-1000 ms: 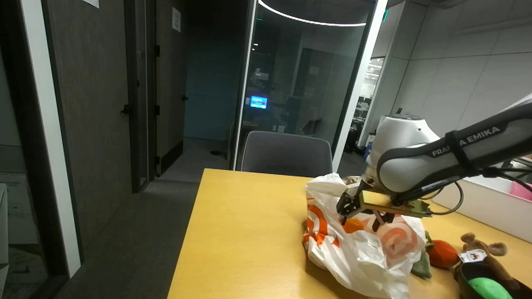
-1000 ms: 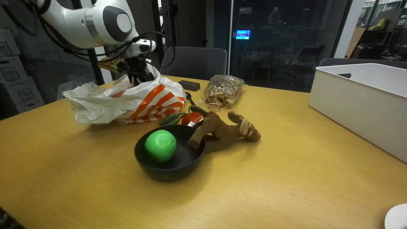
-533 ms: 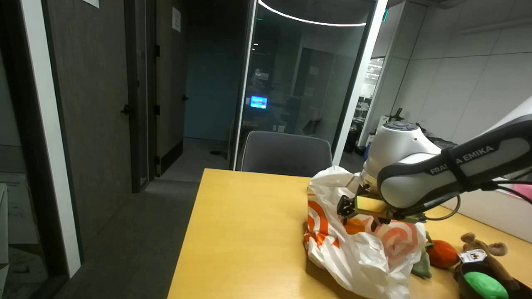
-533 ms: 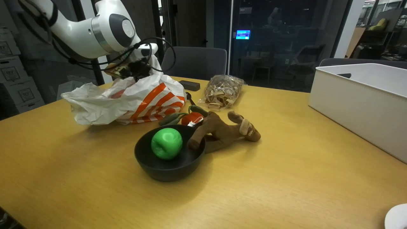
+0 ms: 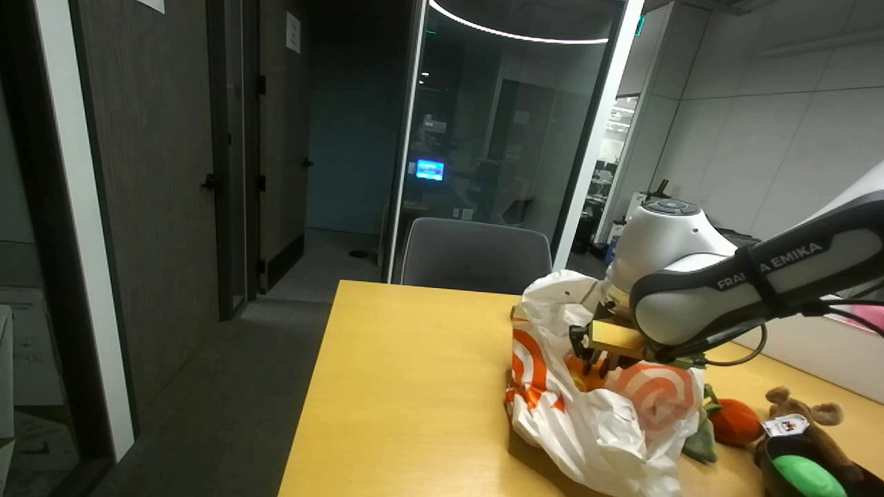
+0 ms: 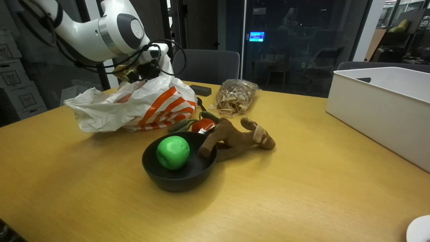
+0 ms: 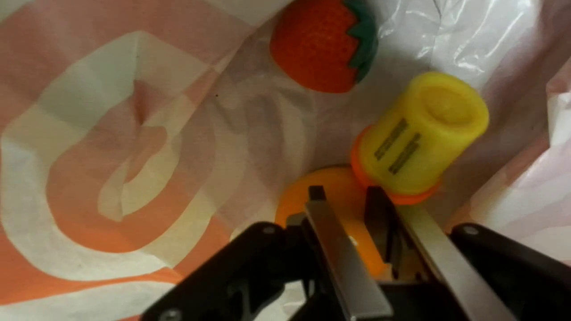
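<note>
My gripper [image 7: 345, 196] reaches into the mouth of a white plastic bag [image 5: 594, 442] with orange-red print. Its jaws are partly drawn together, with a gap still showing between the fingers. Beneath the fingers lies a round orange item [image 7: 294, 196], seen through that gap; nothing appears gripped. A yellow tub [image 7: 419, 129] with an orange lid leans beside the right fingertip, close enough that I cannot tell whether they touch. Farther up in the wrist view is a strawberry [image 7: 312, 49] with green leaves. The bag hides the fingers in an exterior view [image 6: 154, 107].
A dark bowl [image 6: 181, 183] holding a green apple [image 6: 173, 153] stands before the bag. Beside it lie a brown plush animal [image 6: 235, 137] and a red vegetable [image 6: 203, 125]. Behind are a clear packet [image 6: 235, 97], a black block [image 6: 201, 90] and a large white bin [image 6: 376, 114].
The arm has lowered slightly toward the bag's mouth, and the jaws have come closer together. In the bowl the green apple has rocked a little. The bag's upper edge has shifted upward.
</note>
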You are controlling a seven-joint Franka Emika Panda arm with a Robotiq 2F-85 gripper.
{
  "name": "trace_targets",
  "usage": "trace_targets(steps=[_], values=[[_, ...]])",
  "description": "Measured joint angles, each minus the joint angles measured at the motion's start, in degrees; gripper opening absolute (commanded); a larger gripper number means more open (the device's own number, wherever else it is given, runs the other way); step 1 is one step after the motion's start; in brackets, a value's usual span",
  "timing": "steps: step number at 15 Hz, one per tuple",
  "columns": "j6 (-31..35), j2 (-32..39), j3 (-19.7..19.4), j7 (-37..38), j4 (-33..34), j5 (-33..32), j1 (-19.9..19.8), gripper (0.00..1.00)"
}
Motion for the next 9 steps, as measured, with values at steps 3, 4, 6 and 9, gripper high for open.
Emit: trace_targets(steps=[3, 4, 6, 9], values=[[0.28, -0.04, -0.43, 0.23, 0.00, 0.00, -0.03, 0.31], [0.37, -0.10, -0.57, 0.27, 0.00, 0.00, -0.03, 0.31], [0.44, -0.20, -0.78, 0.33, 0.01, 0.00, -0.03, 0.44], [0.57, -0.28, -0.79, 0.33, 0.11, 0.00, -0.03, 0.67]])
